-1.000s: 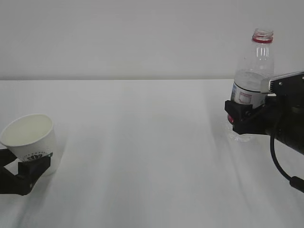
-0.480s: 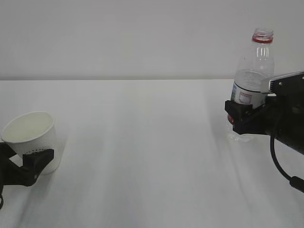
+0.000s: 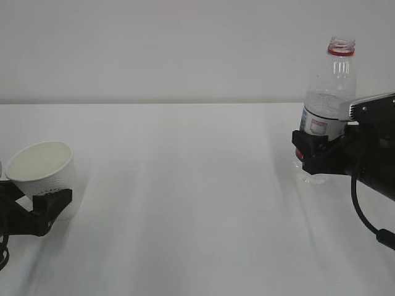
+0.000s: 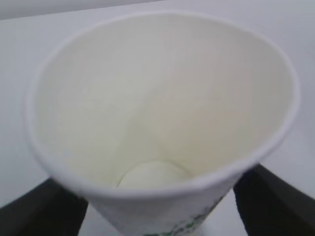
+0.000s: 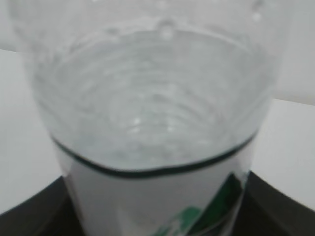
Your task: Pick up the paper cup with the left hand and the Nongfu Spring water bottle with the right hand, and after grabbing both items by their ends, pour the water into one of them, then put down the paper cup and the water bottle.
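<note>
At far left of the white table [image 3: 185,203], the paper cup [image 3: 42,174] sits tilted between the black jaws of the left hand [image 3: 37,206], its mouth leaning toward the camera; the jaws flank its lower wall, one finger [image 3: 54,202] dark against the base. The wrist view looks at a slant into the cup's cream interior [image 4: 162,113], with a dark jaw on either side of its base; whether the pads actually press the paper cannot be told.

At right, the Nongfu Spring water bottle [image 3: 330,92] stands upright and uncapped, its red neck ring above the right hand [image 3: 315,151], whose blocky jaws are clamped across the labelled lower body. The wrist camera shows the water [image 5: 147,118] level inside the clear wall, just above the label edge.
</note>
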Tool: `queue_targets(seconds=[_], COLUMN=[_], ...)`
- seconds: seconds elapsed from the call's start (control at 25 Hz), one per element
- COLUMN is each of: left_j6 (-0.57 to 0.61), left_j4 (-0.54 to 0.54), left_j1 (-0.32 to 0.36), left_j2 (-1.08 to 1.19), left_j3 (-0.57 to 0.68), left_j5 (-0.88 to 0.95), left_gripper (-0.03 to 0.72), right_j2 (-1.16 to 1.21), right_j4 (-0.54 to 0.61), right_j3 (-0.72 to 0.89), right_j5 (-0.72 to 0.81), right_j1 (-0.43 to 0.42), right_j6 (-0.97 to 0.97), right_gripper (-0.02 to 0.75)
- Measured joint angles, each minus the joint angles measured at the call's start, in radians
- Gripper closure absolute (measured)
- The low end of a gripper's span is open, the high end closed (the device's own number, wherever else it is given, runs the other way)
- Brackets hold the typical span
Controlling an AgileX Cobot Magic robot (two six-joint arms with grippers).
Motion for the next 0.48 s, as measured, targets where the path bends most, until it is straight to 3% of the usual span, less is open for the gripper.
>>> queue_targets(seconds=[0.48], left_j6=[0.0], left_j4=[0.016], left_j1=[0.0], left_j2=[0.049], left_j3=[-0.019], left_j5=[0.0], left_gripper=[0.019], right_j2=[0.0], right_j4=[0.0], right_j3=[0.0], right_j5=[0.0], right_j1=[0.0], right_j6=[0.0], right_gripper=[0.217])
